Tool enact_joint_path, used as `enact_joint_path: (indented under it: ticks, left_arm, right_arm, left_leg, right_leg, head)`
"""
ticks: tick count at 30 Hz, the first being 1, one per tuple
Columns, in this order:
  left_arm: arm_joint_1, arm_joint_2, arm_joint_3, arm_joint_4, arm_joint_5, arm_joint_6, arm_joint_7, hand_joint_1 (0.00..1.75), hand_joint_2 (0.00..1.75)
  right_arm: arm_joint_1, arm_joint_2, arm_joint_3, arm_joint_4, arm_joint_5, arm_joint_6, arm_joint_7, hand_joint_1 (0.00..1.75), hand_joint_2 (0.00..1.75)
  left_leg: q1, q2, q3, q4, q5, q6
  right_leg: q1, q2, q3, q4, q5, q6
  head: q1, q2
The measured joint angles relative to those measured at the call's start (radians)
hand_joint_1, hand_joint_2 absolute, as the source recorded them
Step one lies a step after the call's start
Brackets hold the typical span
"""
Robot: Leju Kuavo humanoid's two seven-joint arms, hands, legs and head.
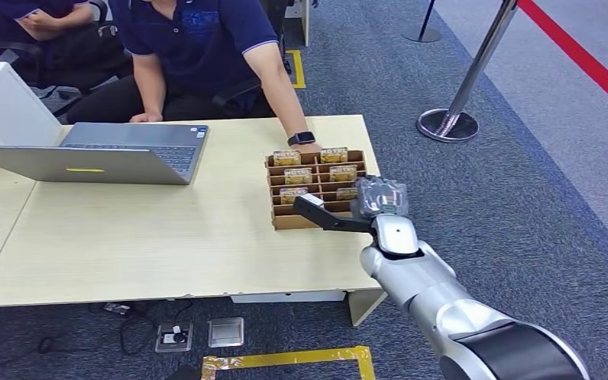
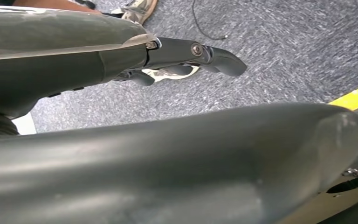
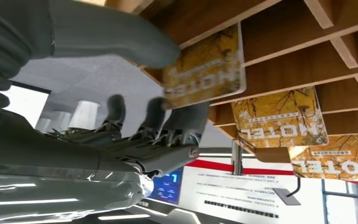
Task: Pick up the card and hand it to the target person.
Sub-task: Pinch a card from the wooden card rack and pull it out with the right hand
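Observation:
A wooden slotted rack (image 1: pixel 285 222) stands on the table near its right edge, with several yellow hotel cards (image 1: pixel 298 175) upright in it. My right hand (image 1: pixel 378 199) hovers at the rack's near right corner. Its dark camera mount is stretched out along the rack's front, well apart from the fingers. In the right wrist view the thumb (image 3: pixel 121 42) and fingertips (image 3: pixel 182 119) lie at either side of the nearest card (image 3: pixel 205 65), which still sits in its slot. My left hand (image 2: pixel 186 53) hangs over the carpet with straight fingers, holding nothing.
A person in a dark blue shirt (image 1: pixel 198 39) sits behind the table, one hand with a black watch (image 1: pixel 302 138) resting at the rack's far edge. An open laptop (image 1: pixel 119 154) stands at the left. A metal stanchion (image 1: pixel 448 123) stands on the carpet to the right.

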Motion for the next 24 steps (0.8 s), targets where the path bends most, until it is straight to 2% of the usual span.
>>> enact_joint_path:
  ticks: [2,3,19,24]
  left_arm:
    - [0.0,0.0,0.0,0.0,0.0,-0.002,0.0,0.0,0.0]
    - [0.0,0.0,0.0,0.0,0.0,-0.002,0.001,0.0,0.0]
    - [-0.001,0.002,-0.006,0.0,0.0,-0.006,0.005,0.0,0.0]
    - [0.001,0.005,-0.005,0.0,0.009,0.0,0.003,0.0,0.0]
  right_arm:
    - [-0.003,0.0,0.0,0.004,0.005,0.0,0.001,1.73,1.75]
    - [-0.004,0.0,0.0,0.006,0.008,0.0,0.002,1.75,1.75]
    - [-0.008,-0.001,-0.019,0.017,0.028,-0.036,-0.013,1.75,1.75]
    - [0.025,-0.007,-0.027,-0.063,0.023,-0.074,-0.063,1.75,1.75]
  left_leg:
    - [0.0,0.0,0.0,0.0,0.0,0.0]
    - [0.0,0.0,0.0,0.0,0.0,0.0]
    - [0.0,0.0,0.0,0.0,0.0,0.0]
    - [0.0,0.0,0.0,0.0,0.0,0.0]
  right_leg:
    - [0.0,0.0,0.0,0.0,0.0,0.0]
    - [0.0,0.0,0.0,0.0,0.0,0.0]
    - [0.0,0.0,0.0,0.0,0.0,0.0]
    - [0.0,0.0,0.0,0.0,0.0,0.0]
  head:
    - [0.0,0.0]
    - [0.0,0.0]
    - [0.0,0.0]
    - [0.0,0.0]
